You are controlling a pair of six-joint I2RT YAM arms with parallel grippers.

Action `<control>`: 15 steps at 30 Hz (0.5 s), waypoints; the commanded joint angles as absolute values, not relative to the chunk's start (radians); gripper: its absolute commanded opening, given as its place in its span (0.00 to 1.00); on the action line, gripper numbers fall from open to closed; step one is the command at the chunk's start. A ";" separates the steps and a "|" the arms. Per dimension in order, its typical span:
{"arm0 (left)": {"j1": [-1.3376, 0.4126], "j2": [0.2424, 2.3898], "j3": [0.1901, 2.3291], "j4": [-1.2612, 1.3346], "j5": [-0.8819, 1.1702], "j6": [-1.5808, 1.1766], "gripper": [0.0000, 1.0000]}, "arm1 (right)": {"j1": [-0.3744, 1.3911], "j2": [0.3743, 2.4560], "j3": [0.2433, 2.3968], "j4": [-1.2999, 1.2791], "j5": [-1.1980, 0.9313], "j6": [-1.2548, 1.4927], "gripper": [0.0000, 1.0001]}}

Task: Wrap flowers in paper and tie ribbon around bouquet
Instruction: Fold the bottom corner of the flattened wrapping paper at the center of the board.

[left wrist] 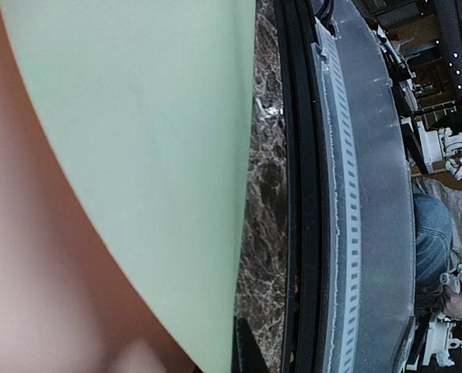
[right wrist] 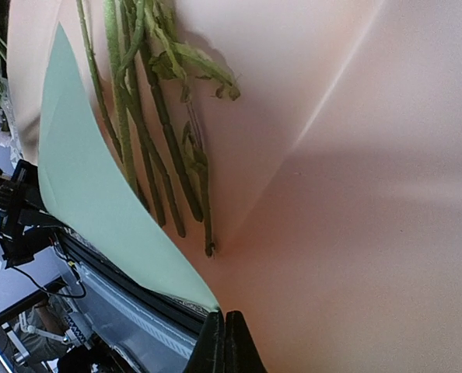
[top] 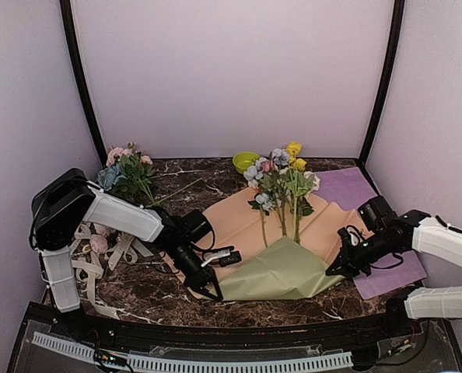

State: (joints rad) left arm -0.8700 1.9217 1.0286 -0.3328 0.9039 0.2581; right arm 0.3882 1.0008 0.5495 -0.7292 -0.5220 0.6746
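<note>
Sage-green paper lies folded over the lower stems of the flowers (top: 281,186), the underside of the near part of a wide peach-tan sheet (top: 231,217) spread on the dark marble table (top: 149,299). The sprays rest on the peach-tan sheet with their blue, yellow, pink and white blooms towards the back wall and their green stems running forward under the green fold.

The left gripper (top: 213,292) sits at the near left corner of the sage-green fold with its jaws pressed together on that corner. Its wrist camera is filled by green and peach paper very close to the lens, beside the table edge.

The right gripper (top: 337,270) is at the right edge of the paper, across the fold from the left one. In its wrist view the fingertips (right wrist: 214,350) are pressed tight together just where the point of the green fold meets the peach side. I cannot tell whether any paper is caught between them.

The cream-white ribbon (top: 91,268) lies in loose loops on the table at the left, by the left arm's base and apart from the paper. A leafy cluster of pink and blue blooms (top: 126,172) lies at the back left. A small yellow-green bowl (top: 245,162) stands at the back, just behind the flower heads. A flat purple sheet (top: 348,186) lies at the right, partly under the peach-tan sheet
</note>
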 commanded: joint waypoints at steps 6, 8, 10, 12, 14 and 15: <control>-0.884 1.857 1.000 -0.422 0.885 0.253 0.12 | 0.390 1.095 0.584 -0.762 -0.503 0.594 0.00; -0.884 1.846 1.013 -0.434 0.836 0.251 0.31 | 0.390 1.114 0.583 -0.743 -0.506 0.577 0.00; -0.884 1.808 1.029 -0.451 0.775 0.250 0.41 | 0.390 1.127 0.585 -0.745 -0.494 0.560 0.00; -0.884 1.747 1.045 -0.447 0.701 0.235 0.46 | 0.390 1.135 0.582 -0.738 -0.499 0.554 0.00; -0.887 1.683 1.078 -0.451 0.647 0.212 0.49 | 0.390 1.140 0.582 -0.723 -0.511 0.553 0.00; -0.892 1.654 1.098 -0.457 0.618 0.205 0.50 | 0.390 1.141 0.585 -0.721 -0.512 0.552 0.00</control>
State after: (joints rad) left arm -0.8848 1.8141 1.0172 -0.4236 0.7502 0.2352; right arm 0.3882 1.1355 0.5659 -0.7563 -0.5152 0.5774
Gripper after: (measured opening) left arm 0.487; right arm 0.004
